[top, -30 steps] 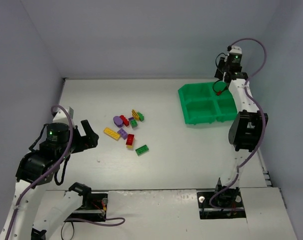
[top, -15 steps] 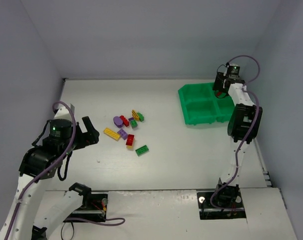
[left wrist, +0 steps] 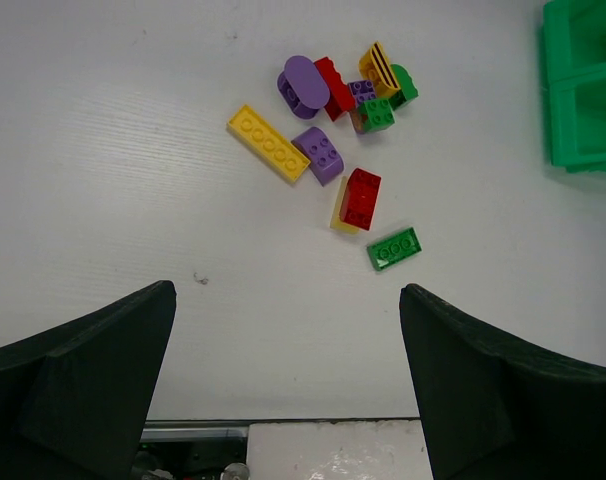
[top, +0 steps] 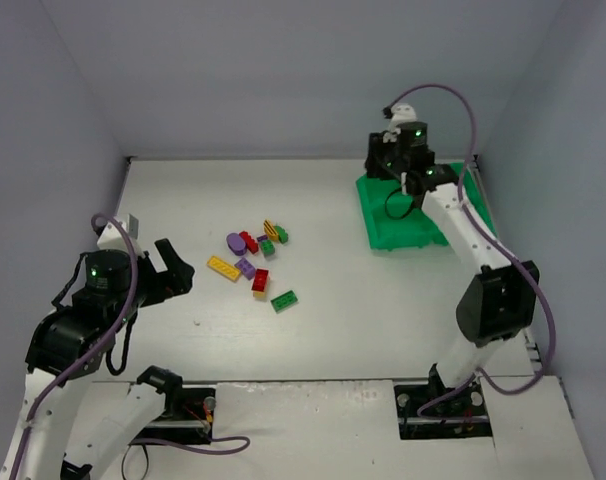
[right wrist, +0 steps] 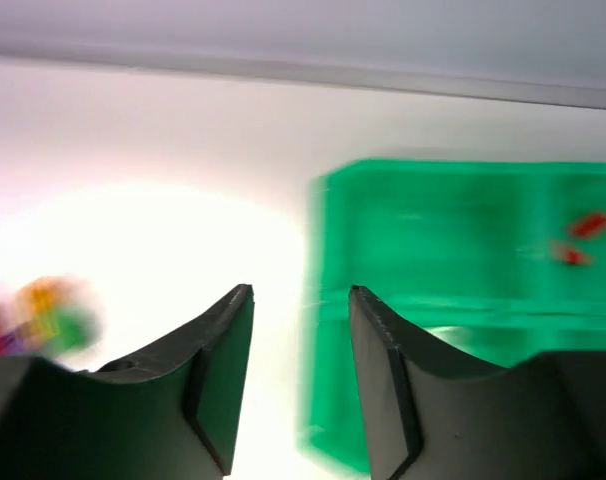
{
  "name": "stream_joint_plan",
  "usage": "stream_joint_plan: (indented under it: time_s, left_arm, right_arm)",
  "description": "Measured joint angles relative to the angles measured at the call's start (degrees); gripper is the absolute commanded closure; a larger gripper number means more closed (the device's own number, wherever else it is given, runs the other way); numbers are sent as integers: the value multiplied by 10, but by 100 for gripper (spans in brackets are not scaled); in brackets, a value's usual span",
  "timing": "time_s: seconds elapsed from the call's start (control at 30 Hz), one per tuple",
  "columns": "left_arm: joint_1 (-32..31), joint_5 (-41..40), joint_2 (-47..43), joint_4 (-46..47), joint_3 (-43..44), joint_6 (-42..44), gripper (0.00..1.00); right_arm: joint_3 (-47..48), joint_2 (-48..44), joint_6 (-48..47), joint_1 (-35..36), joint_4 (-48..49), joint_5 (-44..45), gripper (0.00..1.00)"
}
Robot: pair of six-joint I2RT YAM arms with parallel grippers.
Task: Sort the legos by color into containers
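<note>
Red legos [right wrist: 581,238] lie in green tray [right wrist: 423,200]. I've swung right gripper [right wrist: 300,292] back toward pile [left wrist: 333,150], fingers slightly apart, empty: drop done. Left gripper [left wrist: 288,292] gapes wide, empty.

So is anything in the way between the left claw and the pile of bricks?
No, nothing visible. The left gripper hangs open, and only bare white table lies between it and the legos. The green brick is nearest.

Left gripper [left wrist: 286,310] jaws stood wide apart at 6 o'clock. Legos [left wrist: 333,150] were clustered on the table [left wrist: 103,150] toward 12, green brick [left wrist: 394,248] nearest the jaws. Tray [left wrist: 583,100] corner showed at 2.
</note>
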Motion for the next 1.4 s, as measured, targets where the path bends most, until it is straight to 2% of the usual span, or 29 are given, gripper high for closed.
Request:
stream_joint_plan:
  time_s: [0.13, 0.23, 0.43, 0.47, 0.53, 0.63, 0.73, 0.83, 0.87, 0.9, 0.93, 1.07, 1.27, 1.4]
  left_arm:
    - [0, 5, -12, -4, 0, 0, 13]
    - [0, 10, -18, -9, 0, -2, 13]
    - [0, 21, -40, -16, 0, -6, 13]
    - [0, 21, -44, -19, 0, -7, 13]
    - [0, 24, -53, -28, 0, -10, 13]
    - [0, 26, -57, -37, 0, -15, 13]
    - [0, 26, -59, -43, 1, -18, 13]
    - [0, 26, -60, -45, 1, -24, 13]
    - [0, 26, -60, -45, 1, -26, 13]
    - [0, 26, -60, -45, 1, -29, 13]
    - [0, 27, -60, -45, 1, -31, 13]
    - [0, 28, -59, -44, 1, -37, 13]
    - [0, 31, -54, -44, 1, -39, 13]
    - [0, 34, -49, -44, 1, -39, 13]
  right_arm:
    - [-59, -72, 34, 123, 2, -6, 53]
    - [-84, -80, 65, 197, -2, -6, 54]
    - [-52, 1, 43, 303, -9, -19, 67]
    - [-11, 61, 16, 328, -5, -41, 69]
    - [10, 87, 1, 332, -19, -50, 68]
    - [90, 165, -36, 340, -25, -66, 67]
    - [149, 229, -61, 346, -32, -69, 69]
    - [166, 261, -62, 353, -47, -71, 69]
    - [166, 263, -61, 356, -54, -70, 66]
    - [165, 264, -55, 360, -61, -67, 58]
    - [163, 263, -44, 364, -65, -59, 54]
    - [122, 226, 14, 386, -78, -17, 43]
    - [45, 148, 142, 421, -101, 23, 45]
    - [30, 143, 212, 433, -110, 47, 48]
